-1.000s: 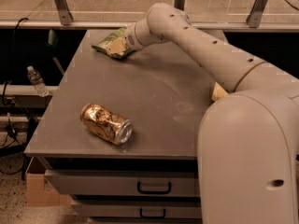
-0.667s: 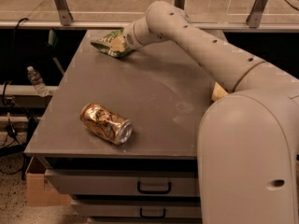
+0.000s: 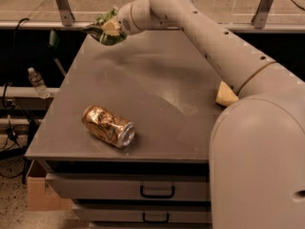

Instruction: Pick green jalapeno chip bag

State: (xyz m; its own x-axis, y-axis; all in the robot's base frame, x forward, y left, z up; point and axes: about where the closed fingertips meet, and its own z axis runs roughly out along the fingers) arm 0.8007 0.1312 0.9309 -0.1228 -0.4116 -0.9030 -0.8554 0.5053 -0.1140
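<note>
**Chip bag in the claw at the table's far-left corner**

The gripper (image 3: 111,28) sat at about 11 o'clock over the grey table (image 3: 152,80), its fingers clamped on the green jalapeno chip bag (image 3: 103,34). The crumpled bag hung tilted at the table's far-left corner and seemed clear of the surface. A gold-brown drink can (image 3: 108,126) lay on its side at 7 o'clock, well apart from the bag. A pale yellow sponge (image 3: 225,95) rested at 3 o'clock, partly hidden by the arm. A water bottle (image 3: 37,82) stood off the table at 9 o'clock.

Chip bag (image 3: 101,34) in jaws, now off table (image 3: 143,94)
</note>
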